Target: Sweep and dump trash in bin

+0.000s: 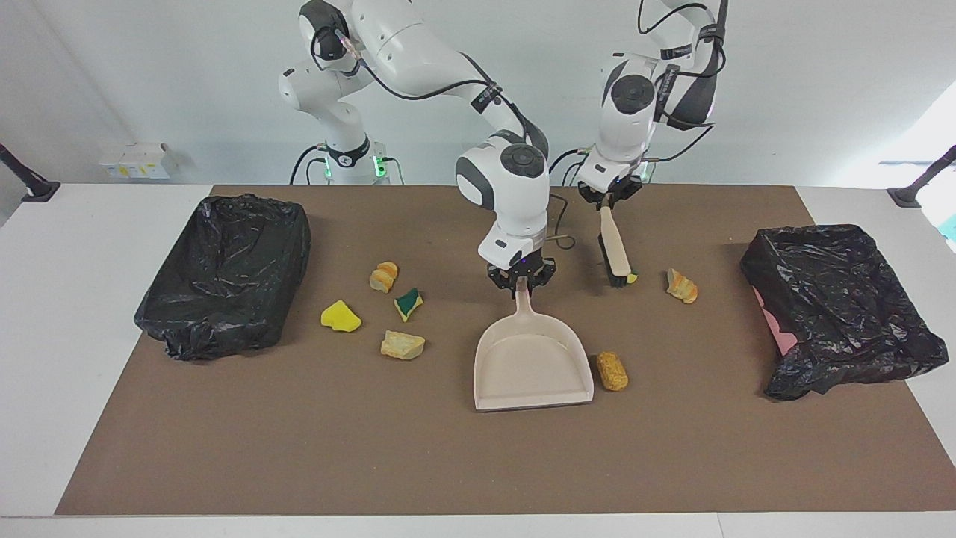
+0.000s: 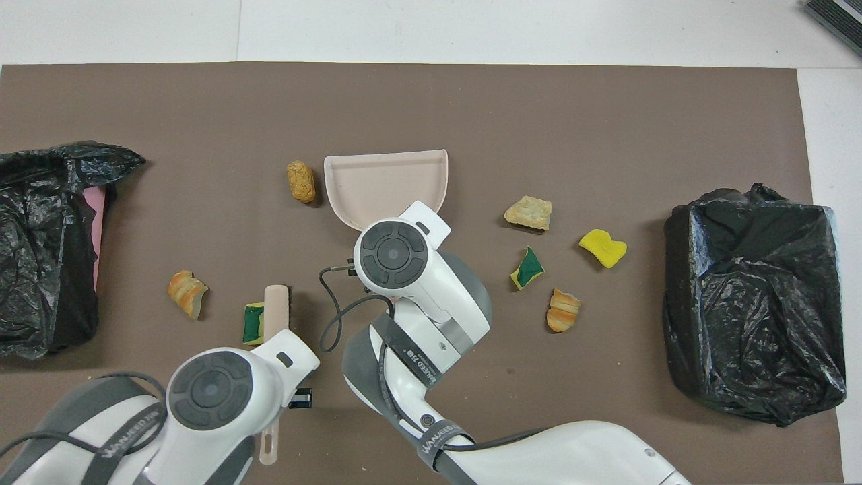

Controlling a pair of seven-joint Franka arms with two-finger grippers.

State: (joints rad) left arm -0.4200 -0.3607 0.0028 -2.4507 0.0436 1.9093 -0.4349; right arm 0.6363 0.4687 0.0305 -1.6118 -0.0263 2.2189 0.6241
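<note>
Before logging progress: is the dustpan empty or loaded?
Empty: the dustpan shows a bare tray in both views; the nearest scrap lies beside it.
</note>
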